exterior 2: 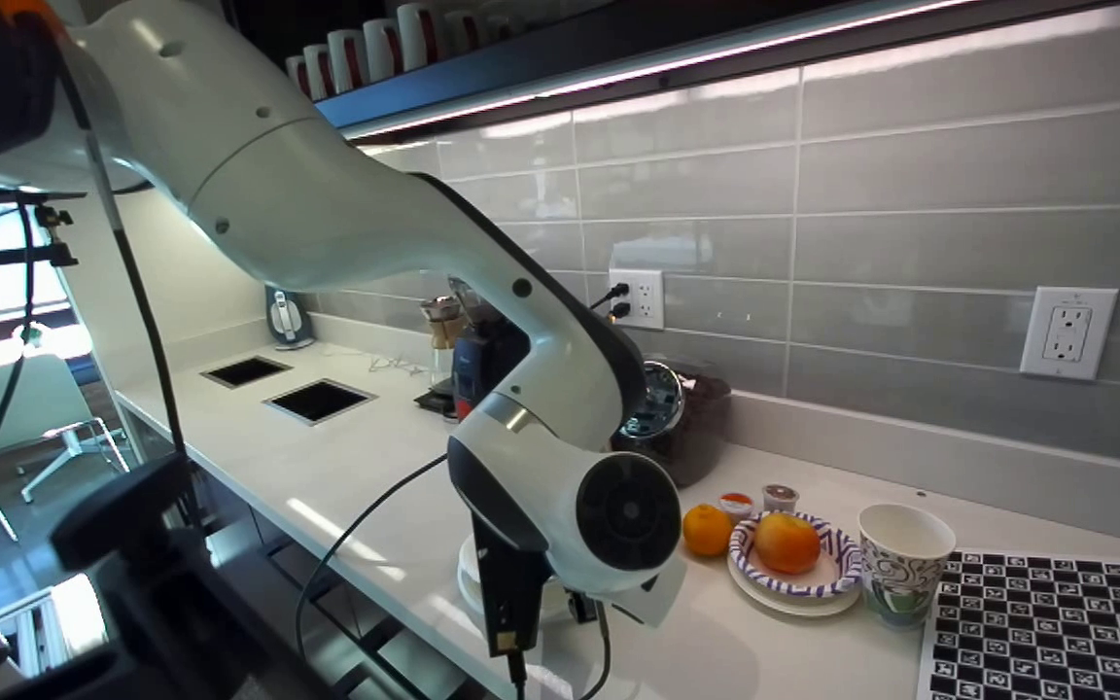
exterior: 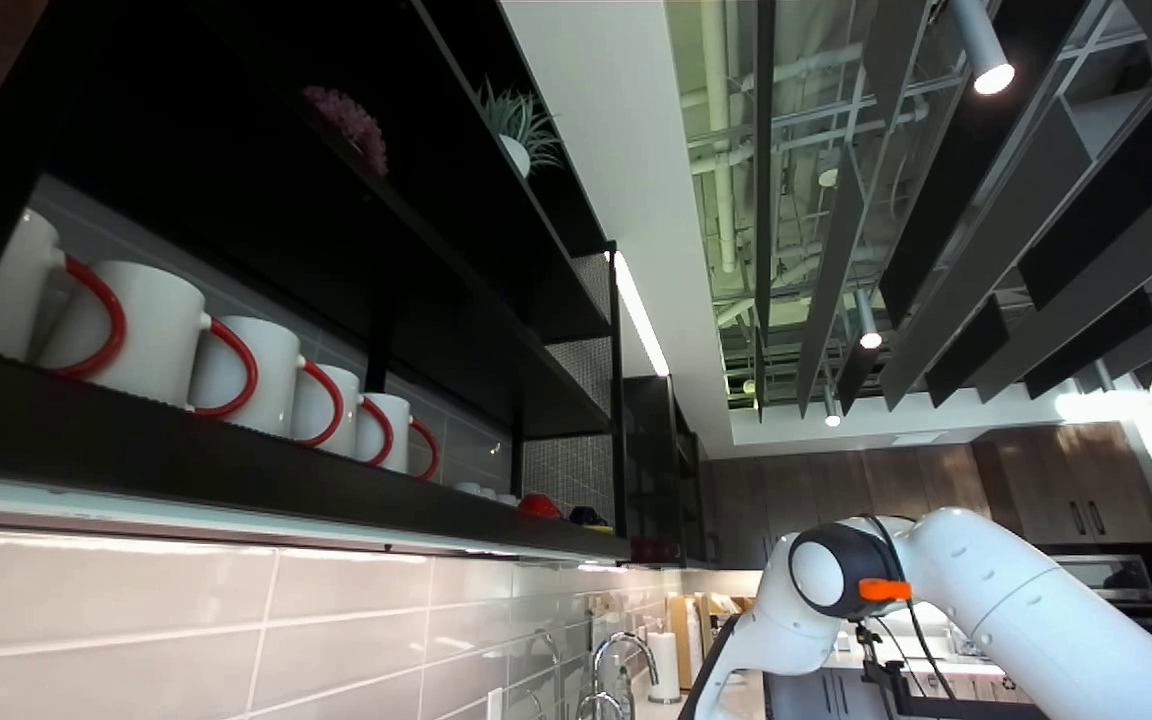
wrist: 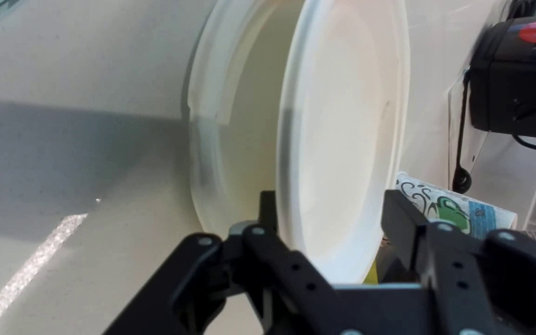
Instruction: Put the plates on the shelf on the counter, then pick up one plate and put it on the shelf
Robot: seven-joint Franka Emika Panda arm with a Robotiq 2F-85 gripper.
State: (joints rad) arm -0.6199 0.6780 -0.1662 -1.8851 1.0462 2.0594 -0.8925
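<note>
Over the surface (wrist: 110, 79), my tool (wrist: 329, 209) stands wide astride the upper plate (wrist: 342, 135); likely picking up, I should close next.

The white upper arm (exterior: 1046, 610) climbs to a bent elbow (exterior: 856, 570), which stands well above the plate (wrist: 347, 116). From there the forearm (exterior 2: 327, 194) slopes down toward the plate, and the wrist (exterior 2: 560, 486) is turned in close beside it. The hand (wrist: 333, 214) straddles the plate's edge, its fingers (wrist: 400, 214) spread wide, one to either side of the rim and both near it; whether they touch the plate cannot be told. In an exterior view the wrist hides most of the hand.
</note>
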